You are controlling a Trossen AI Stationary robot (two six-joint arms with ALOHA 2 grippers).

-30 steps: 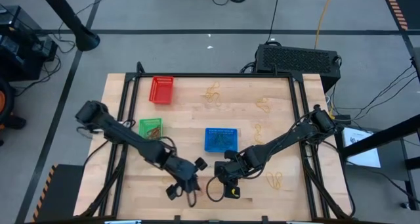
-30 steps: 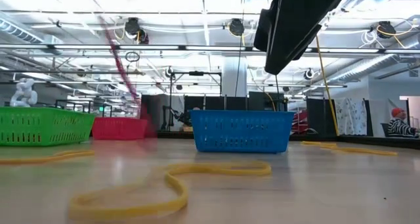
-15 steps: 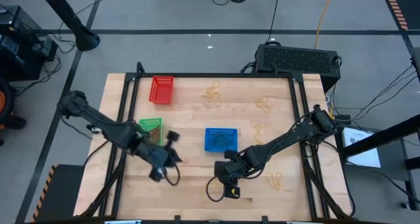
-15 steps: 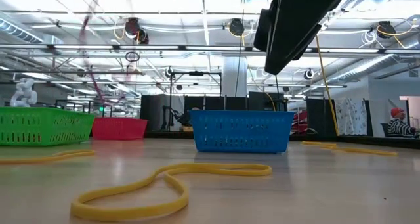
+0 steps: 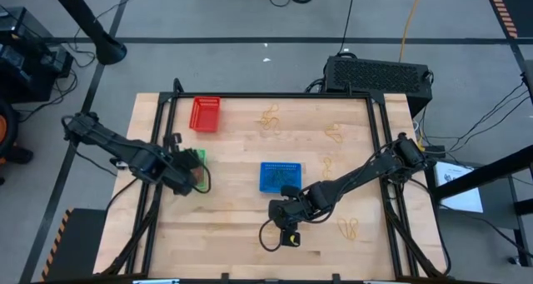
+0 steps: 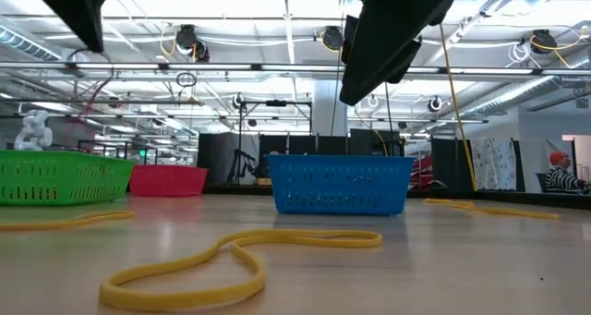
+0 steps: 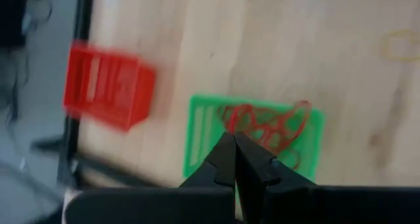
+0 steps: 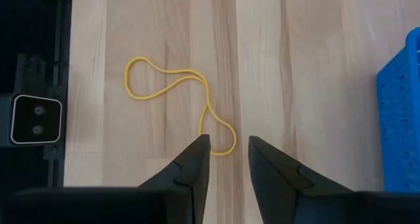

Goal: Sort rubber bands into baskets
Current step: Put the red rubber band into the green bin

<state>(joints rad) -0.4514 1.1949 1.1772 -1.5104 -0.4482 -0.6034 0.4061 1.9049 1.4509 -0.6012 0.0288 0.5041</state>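
- The green basket sits toward 9 o'clock on the wooden table in the high view; the left wrist view shows red rubber bands lying tangled inside it.
- The left gripper hangs over that green basket, its two fingers pressed together; a red strand sits right at the tips, but I cannot tell whether it is pinched or only lying in the basket below.
- The red basket stands at about 11 o'clock, well apart from the green one.
- The blue basket sits near the table's centre, with dark bands inside it.
- A yellow rubber band lies flat on the wood at about 6 o'clock, near the table's front edge; it also shows in the low view's foreground.
- The right gripper hovers above that band, fingers a moderate gap apart and holding nothing, one end of the loop showing between the tips.
- More yellow bands lie scattered from 12 to 4 o'clock: near the far edge, right of the blue basket, and near the front right.
- In the low view a seated person shows far off at 3 o'clock in the room.
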